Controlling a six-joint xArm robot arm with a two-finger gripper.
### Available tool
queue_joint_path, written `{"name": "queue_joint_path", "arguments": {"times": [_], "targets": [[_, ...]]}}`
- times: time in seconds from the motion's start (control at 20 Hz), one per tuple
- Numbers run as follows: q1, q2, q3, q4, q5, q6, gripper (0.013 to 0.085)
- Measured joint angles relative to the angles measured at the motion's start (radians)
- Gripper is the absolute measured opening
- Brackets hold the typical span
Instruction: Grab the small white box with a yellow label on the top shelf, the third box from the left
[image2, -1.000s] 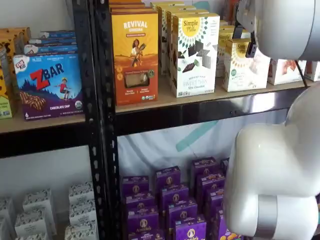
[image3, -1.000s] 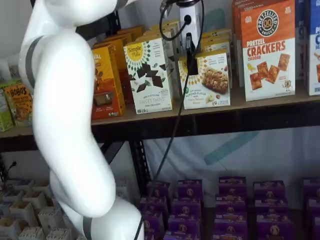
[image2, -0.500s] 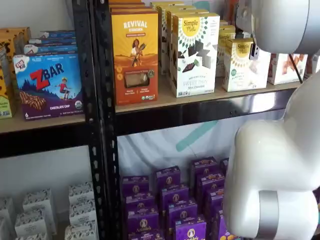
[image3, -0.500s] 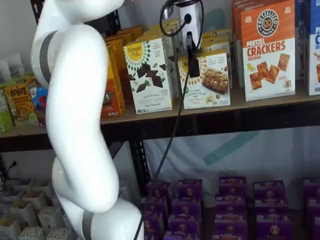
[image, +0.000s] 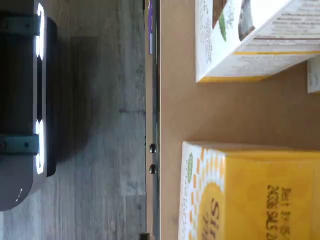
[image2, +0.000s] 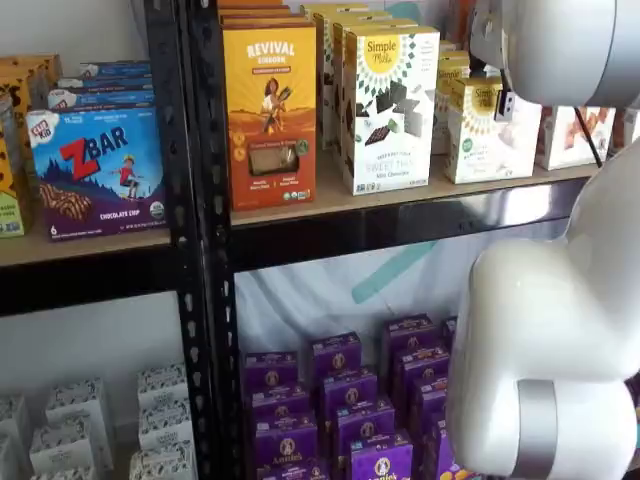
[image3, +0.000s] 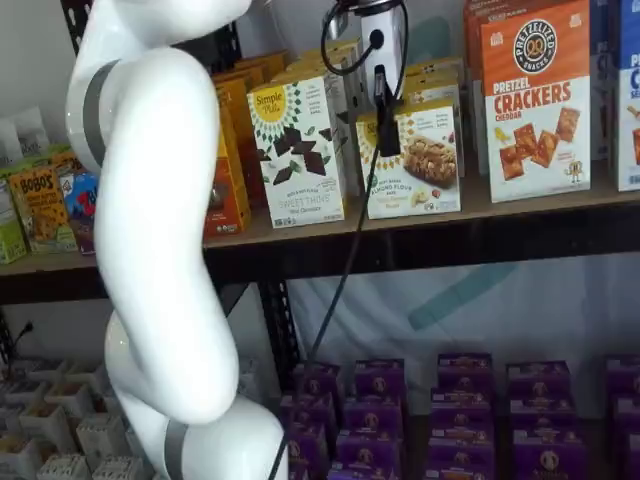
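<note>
The small white box (image3: 420, 165) with a yellow top edge stands on the top shelf (image3: 500, 205), right of a taller Simple Mills carton (image3: 298, 150). It also shows in a shelf view (image2: 482, 135), partly behind the white arm. My gripper (image3: 386, 135) hangs right in front of the box's upper left part. Only one black finger shows below the white body, with a cable beside it, so I cannot tell its state. In the wrist view the box's yellow top (image: 255, 195) lies close below the camera on the tan board (image: 200, 110).
An orange Revival carton (image2: 270, 110) stands left of the taller Simple Mills carton (image2: 390, 105). Pretzel Crackers cartons (image3: 535, 100) stand to the right. A blue ZBar box (image2: 100, 170) sits on a board at the same level past the black upright (image2: 190, 200). Purple boxes (image2: 340, 400) lie below.
The arm's big white links have swung a little to the right across the shelf views. The gripper has stayed in front of the small white box, barely shifted.
</note>
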Motion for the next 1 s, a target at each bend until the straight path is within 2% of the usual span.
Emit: {"name": "queue_joint_path", "arguments": {"times": [0.15, 0.2, 0.25, 0.4, 0.45, 0.5, 0.6, 0.85, 1.0], "targets": [[-0.003, 0.002, -0.001, 0.007, -0.001, -0.003, 0.0650], [-0.005, 0.003, -0.002, 0.011, -0.001, -0.004, 0.0650], [-0.007, 0.003, -0.004, 0.014, -0.001, -0.005, 0.0610], [-0.007, 0.003, -0.003, 0.014, -0.004, -0.005, 0.0610], [-0.008, 0.002, -0.002, 0.015, -0.006, -0.006, 0.0570], [-0.009, 0.001, 0.000, 0.017, -0.009, -0.007, 0.0570], [-0.011, -0.002, 0.005, 0.020, -0.015, -0.009, 0.0490], [-0.013, -0.010, 0.015, 0.024, -0.026, -0.011, 0.0490], [-0.016, -0.012, 0.019, 0.028, -0.027, -0.014, 0.0410]]}}
